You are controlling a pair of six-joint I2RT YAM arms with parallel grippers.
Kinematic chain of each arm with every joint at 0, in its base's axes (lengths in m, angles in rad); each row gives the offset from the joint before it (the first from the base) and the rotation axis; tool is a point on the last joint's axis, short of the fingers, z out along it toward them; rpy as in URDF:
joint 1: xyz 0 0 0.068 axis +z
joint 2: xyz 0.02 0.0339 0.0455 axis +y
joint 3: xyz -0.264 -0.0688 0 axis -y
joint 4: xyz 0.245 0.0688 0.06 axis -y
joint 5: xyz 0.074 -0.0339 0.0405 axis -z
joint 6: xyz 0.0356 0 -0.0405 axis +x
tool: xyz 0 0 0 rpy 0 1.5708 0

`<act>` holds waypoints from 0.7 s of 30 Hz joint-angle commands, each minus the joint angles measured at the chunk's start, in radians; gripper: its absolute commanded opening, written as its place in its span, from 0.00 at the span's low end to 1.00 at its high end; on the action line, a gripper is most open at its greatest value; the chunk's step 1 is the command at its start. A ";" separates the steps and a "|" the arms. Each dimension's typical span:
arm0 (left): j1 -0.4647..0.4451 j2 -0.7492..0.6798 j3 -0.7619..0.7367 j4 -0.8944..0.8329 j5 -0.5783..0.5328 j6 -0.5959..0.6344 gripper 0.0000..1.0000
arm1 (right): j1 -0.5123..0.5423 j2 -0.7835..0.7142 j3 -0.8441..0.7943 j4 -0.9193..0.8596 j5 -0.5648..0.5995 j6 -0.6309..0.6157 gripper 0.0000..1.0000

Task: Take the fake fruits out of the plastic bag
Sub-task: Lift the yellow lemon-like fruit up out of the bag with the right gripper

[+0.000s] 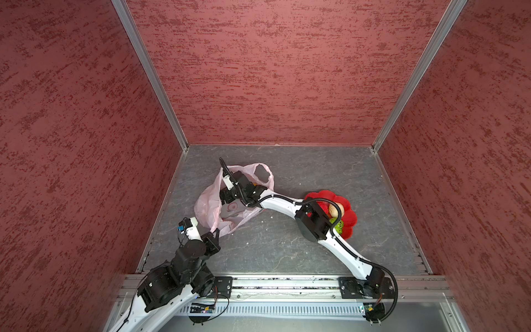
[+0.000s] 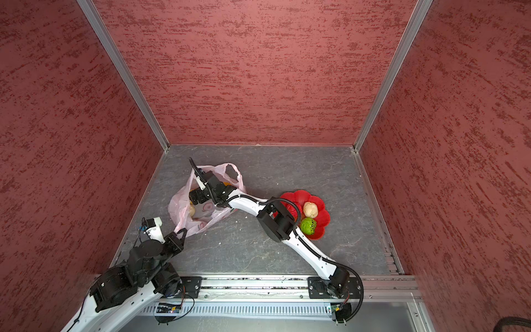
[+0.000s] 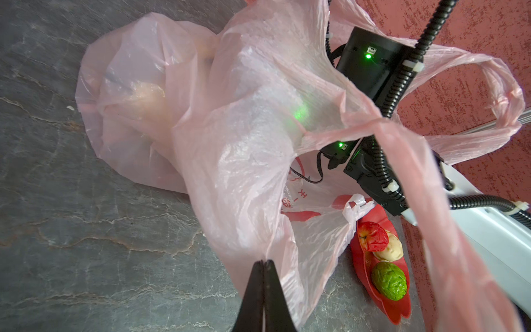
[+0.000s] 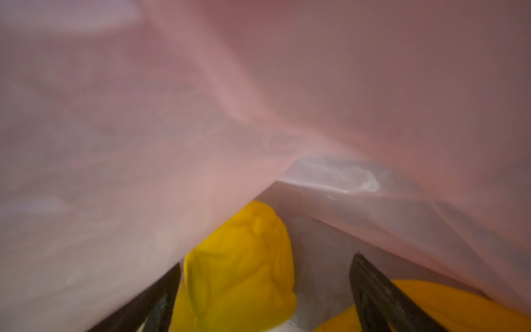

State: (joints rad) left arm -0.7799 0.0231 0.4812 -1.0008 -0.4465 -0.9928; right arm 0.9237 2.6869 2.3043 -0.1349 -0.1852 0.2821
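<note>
While my left pincer (image 3: 263, 263) pinches the rim of the bag (image 3: 244, 138), my right pincer (image 4: 265, 261) stands wide inside it, astride the yellow fruit (image 4: 241, 253); I should centre, close gently, trapping no plastic.

Crumpled translucent pale-pink plastic bag (image 1: 205, 207) lying open near the tabletop's (image 1: 287, 253) left edge, yellow ball (image 4: 241, 273) and beige ball (image 2: 192, 210) inside, green ball (image 2: 308, 225), red ball (image 3: 372, 236), second beige ball (image 2: 311, 209) on red plate (image 2: 298, 198) toward the right edge
</note>
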 commanded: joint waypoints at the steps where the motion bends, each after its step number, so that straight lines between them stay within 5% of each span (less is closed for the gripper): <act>1: -0.001 -0.013 -0.015 0.030 0.026 0.027 0.00 | 0.000 0.031 0.051 -0.041 0.063 0.003 0.93; 21: -0.001 -0.013 -0.024 0.040 0.107 0.051 0.00 | -0.005 0.129 0.159 -0.052 0.073 0.053 0.83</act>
State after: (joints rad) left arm -0.7799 0.0231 0.4557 -0.9646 -0.3592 -0.9607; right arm 0.9249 2.7785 2.4336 -0.1688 -0.1474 0.3168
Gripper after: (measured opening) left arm 0.046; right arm 0.837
